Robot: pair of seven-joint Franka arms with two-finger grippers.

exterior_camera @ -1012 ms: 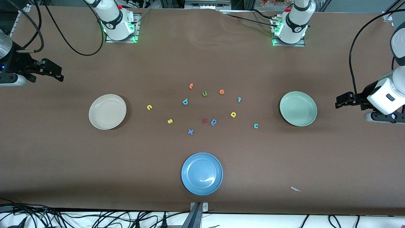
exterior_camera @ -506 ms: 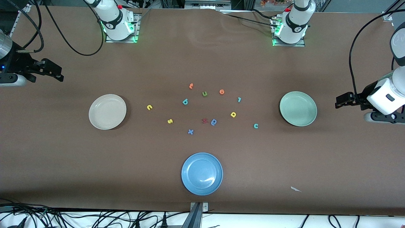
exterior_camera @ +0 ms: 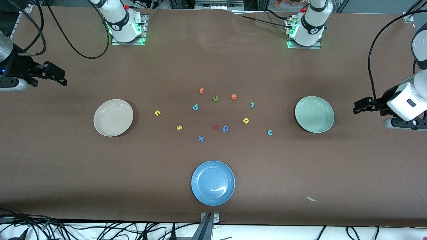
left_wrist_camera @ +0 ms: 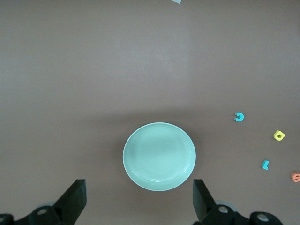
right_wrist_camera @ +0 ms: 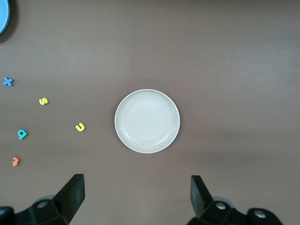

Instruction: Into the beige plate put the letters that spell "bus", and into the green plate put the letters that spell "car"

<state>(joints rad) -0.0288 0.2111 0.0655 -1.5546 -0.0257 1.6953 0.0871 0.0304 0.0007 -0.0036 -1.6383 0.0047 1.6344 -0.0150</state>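
Note:
The beige plate (exterior_camera: 113, 117) (right_wrist_camera: 147, 121) lies toward the right arm's end and the green plate (exterior_camera: 314, 114) (left_wrist_camera: 159, 156) toward the left arm's end, both with nothing in them. Between them lie the yellow u (exterior_camera: 157, 113) (right_wrist_camera: 80, 127), yellow s (exterior_camera: 179, 127) (right_wrist_camera: 43, 101), teal b (exterior_camera: 195, 107) (right_wrist_camera: 22, 134), teal c (exterior_camera: 270, 132) (left_wrist_camera: 239, 117), teal r (exterior_camera: 252, 105) (left_wrist_camera: 266, 164) and yellow a (exterior_camera: 246, 120) (left_wrist_camera: 279, 136). My right gripper (exterior_camera: 62, 80) (right_wrist_camera: 136, 182) hangs open and holds nothing over the table's end past the beige plate. My left gripper (exterior_camera: 357, 108) (left_wrist_camera: 138, 186) hangs open and holds nothing past the green plate.
A blue plate (exterior_camera: 212, 182) lies nearest the front camera. Among the letters are an olive u (exterior_camera: 216, 98), an orange t (exterior_camera: 201, 90), an orange o (exterior_camera: 234, 96), a red letter (exterior_camera: 216, 127), a darker blue round letter (exterior_camera: 225, 128) and a blue x (exterior_camera: 200, 138). A white scrap (exterior_camera: 312, 199) lies near the front edge.

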